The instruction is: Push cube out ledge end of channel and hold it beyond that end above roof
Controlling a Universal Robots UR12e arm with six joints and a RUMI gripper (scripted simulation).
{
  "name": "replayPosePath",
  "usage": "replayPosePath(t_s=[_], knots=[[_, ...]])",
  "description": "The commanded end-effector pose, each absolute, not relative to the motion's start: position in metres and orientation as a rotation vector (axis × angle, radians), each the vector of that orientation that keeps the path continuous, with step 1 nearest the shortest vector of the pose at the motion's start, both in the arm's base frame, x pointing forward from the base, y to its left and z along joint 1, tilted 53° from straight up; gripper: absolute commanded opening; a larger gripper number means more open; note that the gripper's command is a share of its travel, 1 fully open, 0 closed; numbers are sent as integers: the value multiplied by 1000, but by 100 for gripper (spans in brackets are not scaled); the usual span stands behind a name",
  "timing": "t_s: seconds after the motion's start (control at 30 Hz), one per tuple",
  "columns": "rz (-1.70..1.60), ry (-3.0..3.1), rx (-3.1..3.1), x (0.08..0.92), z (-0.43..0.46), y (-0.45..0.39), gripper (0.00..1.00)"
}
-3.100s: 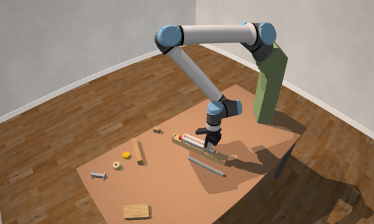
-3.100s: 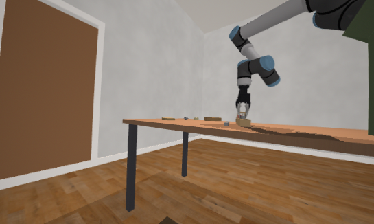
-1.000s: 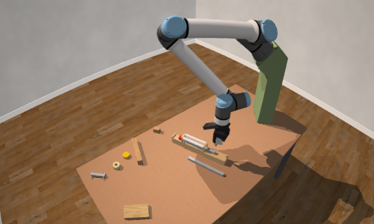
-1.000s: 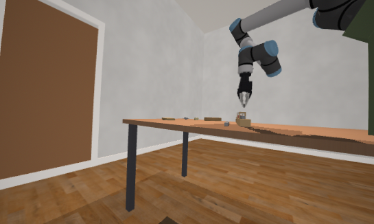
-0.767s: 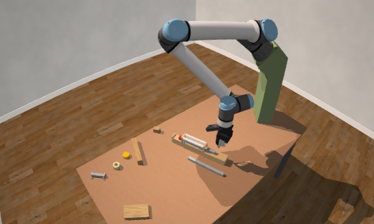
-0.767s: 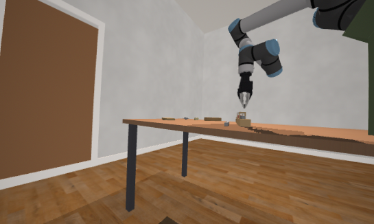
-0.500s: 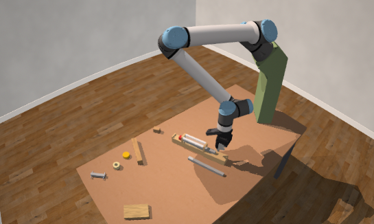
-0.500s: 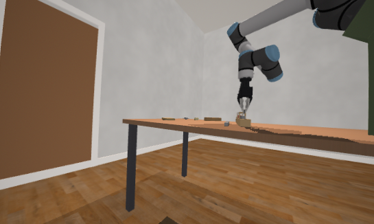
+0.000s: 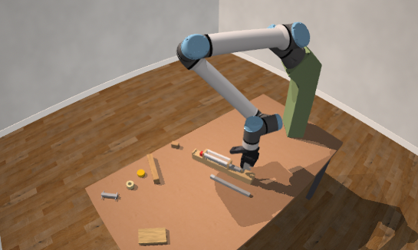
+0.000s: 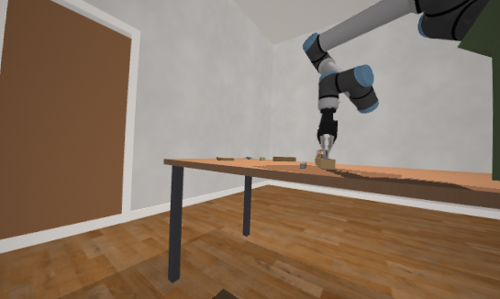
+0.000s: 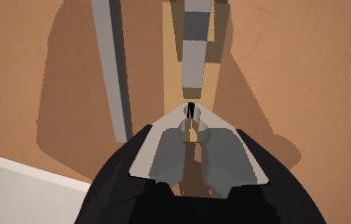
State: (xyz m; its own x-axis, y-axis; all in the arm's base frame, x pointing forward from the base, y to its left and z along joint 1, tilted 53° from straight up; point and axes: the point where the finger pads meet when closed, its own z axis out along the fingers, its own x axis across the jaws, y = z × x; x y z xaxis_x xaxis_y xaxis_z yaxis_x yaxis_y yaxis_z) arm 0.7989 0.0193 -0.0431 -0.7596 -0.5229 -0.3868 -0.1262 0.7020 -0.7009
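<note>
Near the middle of the tan wooden table [image 9: 202, 215], the long wooden channel [image 9: 217, 166] with its pale roof rails lies slantwise, and the small red cube [image 9: 201, 153] sits inside it close to the far-left end. At the opposite, near-right end the black two-jaw gripper [image 9: 246, 166] points straight down over the channel's wooden base, its jaws pressed fully together with nothing between them. In the wrist view the closed grey fingertips meet above the tan strip. A grey metal rod [image 9: 231, 185] lies just beside the channel on its near side, roughly parallel to it. Farther left rest a thin wooden stick [image 9: 153, 169], a yellow disc [image 9: 141, 172], a cream ring [image 9: 130, 185], a grey bolt-like piece [image 9: 110, 195], a small wooden block [image 9: 175, 144] and a flat wooden slab [image 9: 152, 236]. No writing or labels can be read on anything.
</note>
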Motion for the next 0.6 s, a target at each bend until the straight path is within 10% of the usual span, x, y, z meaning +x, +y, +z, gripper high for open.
replayPosePath(t_s=[0.0,0.57], knots=[[-901,2330,-495,804,-48,16,0],[-901,2330,-495,806,-41,7,0]])
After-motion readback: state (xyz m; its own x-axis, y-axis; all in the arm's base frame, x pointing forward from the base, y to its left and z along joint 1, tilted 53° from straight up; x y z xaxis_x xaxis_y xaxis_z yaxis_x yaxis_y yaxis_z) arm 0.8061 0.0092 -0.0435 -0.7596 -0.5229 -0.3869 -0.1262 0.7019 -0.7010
